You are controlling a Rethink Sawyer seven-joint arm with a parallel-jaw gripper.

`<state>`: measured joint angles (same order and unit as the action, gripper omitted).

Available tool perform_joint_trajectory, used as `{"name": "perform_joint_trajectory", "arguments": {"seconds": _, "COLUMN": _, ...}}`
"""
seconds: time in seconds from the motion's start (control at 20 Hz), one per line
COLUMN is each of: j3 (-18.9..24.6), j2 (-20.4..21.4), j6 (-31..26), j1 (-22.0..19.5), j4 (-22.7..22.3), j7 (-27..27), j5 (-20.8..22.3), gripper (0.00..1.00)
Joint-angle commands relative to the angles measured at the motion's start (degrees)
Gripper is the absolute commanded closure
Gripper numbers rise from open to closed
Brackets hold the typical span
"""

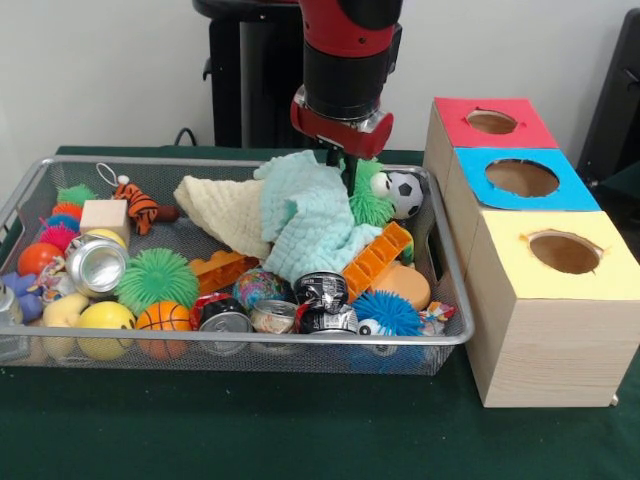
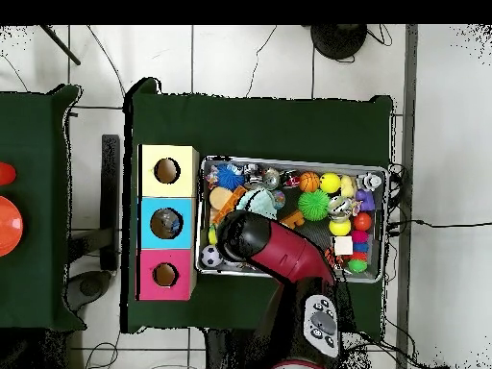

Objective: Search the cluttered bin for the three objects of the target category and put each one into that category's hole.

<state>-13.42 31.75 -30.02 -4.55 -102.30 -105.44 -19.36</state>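
Observation:
A wire bin holds a jumble of toys, cans and cloths. My gripper hangs at the bin's far right part, its tip down in a mint cloth beside a green spiky ball and a soccer ball. Whether it holds anything is hidden by the cloth. Several cans lie along the near edge, and a silver can lies at the left. Right of the bin stand three boxes with holes: red, blue and yellow. In the overhead view the arm covers the gripper.
Also in the bin: a pale yellow cloth, a tiger toy, a wooden block, a basketball, a yellow ball, a large green spiky ball, a blue spiky ball and an orange plastic piece.

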Motion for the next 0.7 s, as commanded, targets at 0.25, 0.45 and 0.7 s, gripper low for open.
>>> {"name": "perform_joint_trajectory", "arguments": {"seconds": 0.25, "j3": 3.57, "j2": -2.12, "j6": -8.83, "j1": -1.47, "j4": 1.97, "j7": -9.67, "j5": -0.42, "gripper": 1.00}}
{"name": "perform_joint_trajectory", "arguments": {"seconds": 0.45, "j3": 3.09, "j2": -1.42, "j6": -10.18, "j1": -0.91, "j4": 2.28, "j7": -10.22, "j5": -0.30, "gripper": 1.00}}
{"name": "perform_joint_trajectory", "arguments": {"seconds": 0.7, "j3": 3.10, "j2": -0.37, "j6": -10.41, "j1": -0.91, "j4": 1.54, "j7": -9.83, "j5": -0.17, "gripper": 1.00}}
